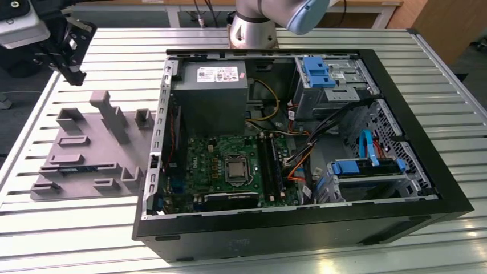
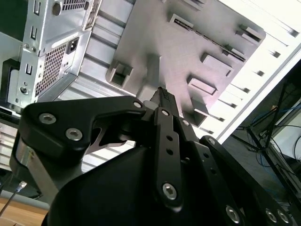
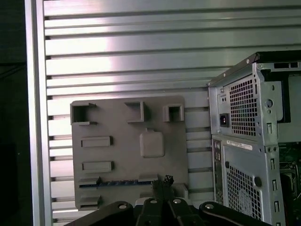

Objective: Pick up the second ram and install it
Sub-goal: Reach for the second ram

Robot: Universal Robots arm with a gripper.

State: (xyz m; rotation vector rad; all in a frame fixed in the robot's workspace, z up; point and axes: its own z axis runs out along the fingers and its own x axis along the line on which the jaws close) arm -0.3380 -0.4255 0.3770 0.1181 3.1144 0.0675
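The second ram (image 1: pixel 80 168) is a thin green-blue strip standing on edge in the holders of a grey fixture plate (image 1: pixel 91 131), at the exterior view's left of the open computer case. Both wrist views show the strip (image 3: pixel 117 182) (image 2: pixel 207 36) in the same holders. My gripper (image 1: pixel 74 77) hangs high over the far end of the plate, well above the ram and touching nothing. Its black fingertips (image 3: pixel 164 180) (image 2: pixel 162 94) are pressed together, shut and empty. Inside the case lie the green motherboard (image 1: pixel 220 165) and its long black memory slots (image 1: pixel 270 165).
The black case (image 1: pixel 304 228) lies on its side on a ribbed aluminium table (image 1: pixel 99 234), with a grey power supply (image 1: pixel 209 91), blue drive brackets (image 1: pixel 316 71) and loose cables inside. Raised grey blocks (image 1: pixel 114 117) stand up from the fixture plate. The case's rear panel (image 3: pixel 249 141) borders the plate.
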